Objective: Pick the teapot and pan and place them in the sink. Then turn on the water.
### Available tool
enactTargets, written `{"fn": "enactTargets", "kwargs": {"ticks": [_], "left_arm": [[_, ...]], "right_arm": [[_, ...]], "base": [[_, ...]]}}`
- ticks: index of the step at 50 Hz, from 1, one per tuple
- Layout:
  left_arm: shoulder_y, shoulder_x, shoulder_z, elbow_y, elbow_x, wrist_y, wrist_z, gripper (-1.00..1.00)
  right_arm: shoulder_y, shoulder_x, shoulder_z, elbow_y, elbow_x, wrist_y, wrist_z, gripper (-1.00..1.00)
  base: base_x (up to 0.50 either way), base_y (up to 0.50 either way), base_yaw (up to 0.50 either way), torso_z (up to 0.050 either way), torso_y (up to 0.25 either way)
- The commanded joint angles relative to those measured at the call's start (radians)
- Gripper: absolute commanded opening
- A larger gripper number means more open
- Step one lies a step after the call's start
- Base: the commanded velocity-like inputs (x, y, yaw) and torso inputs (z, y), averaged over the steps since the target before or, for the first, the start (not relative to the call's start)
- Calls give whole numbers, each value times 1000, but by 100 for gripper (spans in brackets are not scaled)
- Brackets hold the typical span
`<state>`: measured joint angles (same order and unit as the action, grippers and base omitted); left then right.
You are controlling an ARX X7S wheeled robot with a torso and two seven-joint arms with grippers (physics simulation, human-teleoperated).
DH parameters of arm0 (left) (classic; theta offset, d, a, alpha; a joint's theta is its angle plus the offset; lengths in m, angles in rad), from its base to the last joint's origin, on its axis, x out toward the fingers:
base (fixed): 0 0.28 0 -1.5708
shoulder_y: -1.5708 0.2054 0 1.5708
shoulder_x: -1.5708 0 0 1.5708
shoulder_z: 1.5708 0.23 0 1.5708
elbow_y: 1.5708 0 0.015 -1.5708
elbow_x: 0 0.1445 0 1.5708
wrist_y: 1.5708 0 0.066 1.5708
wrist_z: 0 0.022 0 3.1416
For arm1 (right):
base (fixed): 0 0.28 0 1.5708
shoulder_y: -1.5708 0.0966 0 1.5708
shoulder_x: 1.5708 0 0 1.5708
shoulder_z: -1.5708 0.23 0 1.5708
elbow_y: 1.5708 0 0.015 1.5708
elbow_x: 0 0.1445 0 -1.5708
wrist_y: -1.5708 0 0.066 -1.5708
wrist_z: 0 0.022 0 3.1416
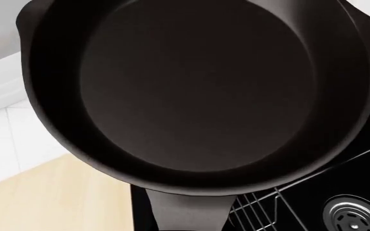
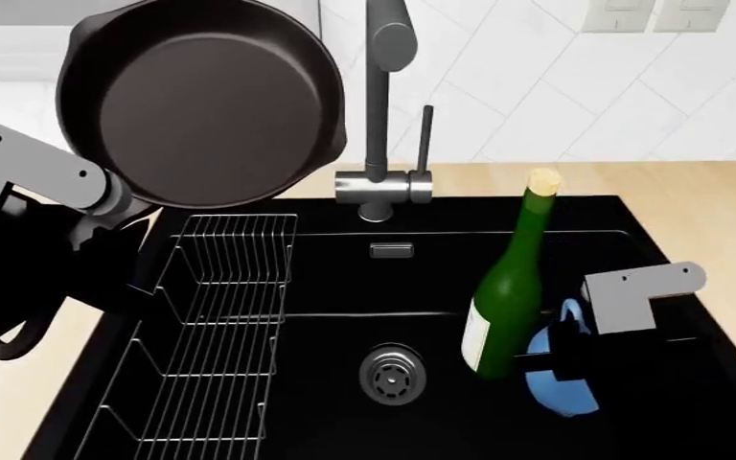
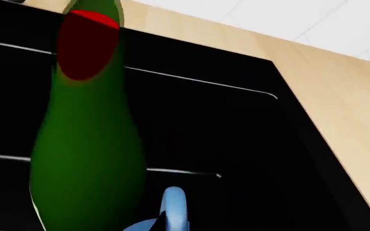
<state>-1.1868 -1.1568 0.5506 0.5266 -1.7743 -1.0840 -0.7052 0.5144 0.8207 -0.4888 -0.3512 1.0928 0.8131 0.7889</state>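
Observation:
The black pan point(image 2: 208, 105) hangs in the air above the sink's point(image 2: 330, 287) far left corner, tilted so its inside faces me. My left gripper point(image 2: 110, 218) is shut on its handle point(image 1: 185, 211). The pan's bowl point(image 1: 191, 91) fills the left wrist view. The light-blue teapot point(image 2: 558, 388) is low inside the basin at the right, and my right gripper point(image 2: 570, 356) is shut on its arched handle point(image 3: 174, 207). The grey faucet point(image 2: 381, 115) stands behind the basin with its lever point(image 2: 425, 139) upright. No water is in view.
A tall green bottle point(image 2: 509, 287) stands in the basin right beside the teapot, close against my right gripper point(image 3: 85, 144). A wire rack point(image 2: 215, 326) fills the sink's left side, under the pan. The drain point(image 2: 391, 374) is in the middle. Light wood countertop point(image 2: 701, 201) surrounds the basin.

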Motion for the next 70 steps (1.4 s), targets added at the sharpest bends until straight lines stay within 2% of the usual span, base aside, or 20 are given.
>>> {"fn": "enactTargets", "kwargs": {"ticks": [1, 21, 22, 45, 70], "left_arm": [[-15, -1, -15, -3, 27, 4, 0, -100], [-7, -1, -12, -2, 34, 8, 1, -100], [-6, -1, -12, -2, 34, 8, 1, -100], [-1, -6, -12, 1, 34, 12, 0, -100], [-18, -2, -9, 0, 22, 3, -11, -100]], "right_arm": [[-16, -19, -24, 52, -42, -6, -26, -100], [-32, -34, -49, 95, -57, -9, -48, -100], [-32, -35, -49, 97, -55, -7, -50, 100], [-25, -27, -40, 79, -29, 5, -46, 100], [-97, 55, 20, -106, 42, -15, 21, 100]], "base": [[0, 0, 0, 0, 0], [0, 0, 0, 0, 0], [0, 0, 0, 0, 0], [0, 0, 0, 0, 0], [0, 0, 0, 0, 0]]}}
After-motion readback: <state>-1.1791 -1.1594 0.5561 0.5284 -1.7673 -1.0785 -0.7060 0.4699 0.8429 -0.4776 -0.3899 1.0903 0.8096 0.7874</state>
